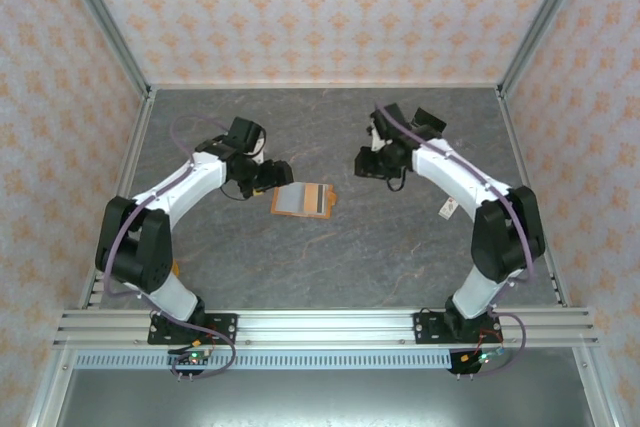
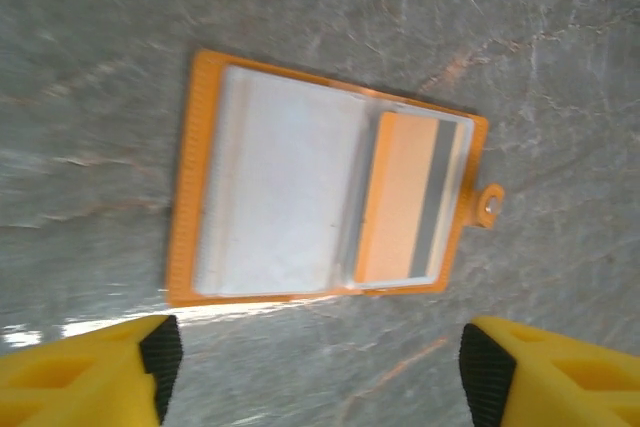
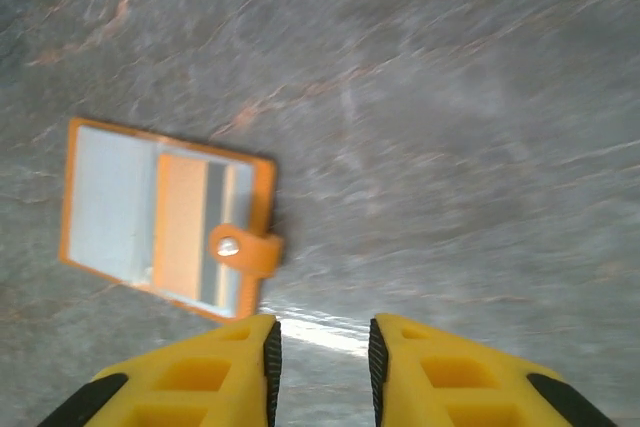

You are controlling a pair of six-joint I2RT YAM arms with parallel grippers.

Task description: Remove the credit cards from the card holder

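Grey marbled table [image 1: 330,247]; patterned walls [image 1: 320,7] around.

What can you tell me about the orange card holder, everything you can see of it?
The card holder is a flat orange folder, plastic-looking, lying open and face up near the middle of the grey marbled table. Inside are greyish see-through pockets: the wider side looks pale and empty, the other holds an orange card with a dark stripe. A small orange tab with a metal snap sticks out past the card's side. Besides the card, only the table touches it.
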